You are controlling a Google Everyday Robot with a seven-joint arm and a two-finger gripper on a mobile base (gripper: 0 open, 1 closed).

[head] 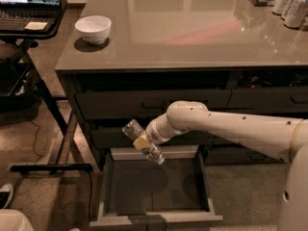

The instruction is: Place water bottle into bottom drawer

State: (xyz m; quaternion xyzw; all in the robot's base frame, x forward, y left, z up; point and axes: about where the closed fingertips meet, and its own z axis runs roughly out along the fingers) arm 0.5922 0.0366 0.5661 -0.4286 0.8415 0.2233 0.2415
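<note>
Gripping the clear ribbed plastic water bottle [154,153], our pincer [142,142] hangs above the open dark-grey bottom drawer [159,192], ready to lower it.

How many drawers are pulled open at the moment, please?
1: the bottom drawer, pulled out at floor level. The tool holds the water bottle tilted above its back edge. The other drawers in view look shut.

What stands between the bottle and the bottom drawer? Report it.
Nothing visible does. The pincer holds the bottle tilted above the open drawer, over its back left part. Only open air lies between the bottle and the drawer floor.
</note>
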